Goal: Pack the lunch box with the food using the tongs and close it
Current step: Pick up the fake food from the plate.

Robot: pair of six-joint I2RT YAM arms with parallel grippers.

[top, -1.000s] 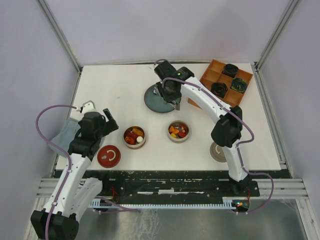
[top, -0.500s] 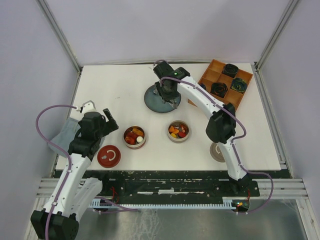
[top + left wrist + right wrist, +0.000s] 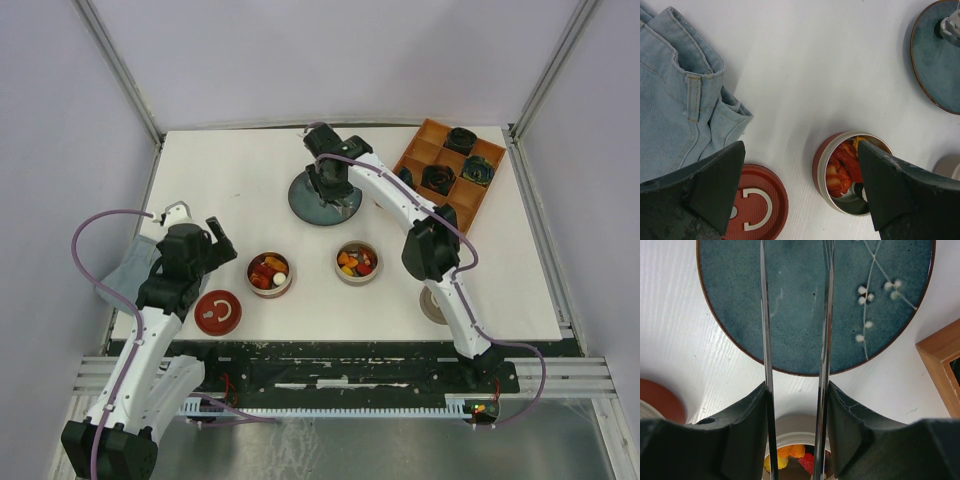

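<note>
Right gripper (image 3: 796,400): clamped on the tongs (image 3: 764,315), both silver arms pinched between its fingers.
Tongs' axis: straight out from the claw, with the tips over the bare blue plate (image 3: 740,300).
Food (image 3: 799,459): in the right tin (image 3: 790,424), behind the tips, toward the arm bases.
Left gripper (image 3: 800,150): spread wide and empty, well above the table, near the left tin (image 3: 820,170) and the red lid (image 3: 775,192).

shiny metal tongs (image 3: 765,330), glazed plate (image 3: 795,305) (glossy), soft denim cloth (image 3: 675,105)
</note>
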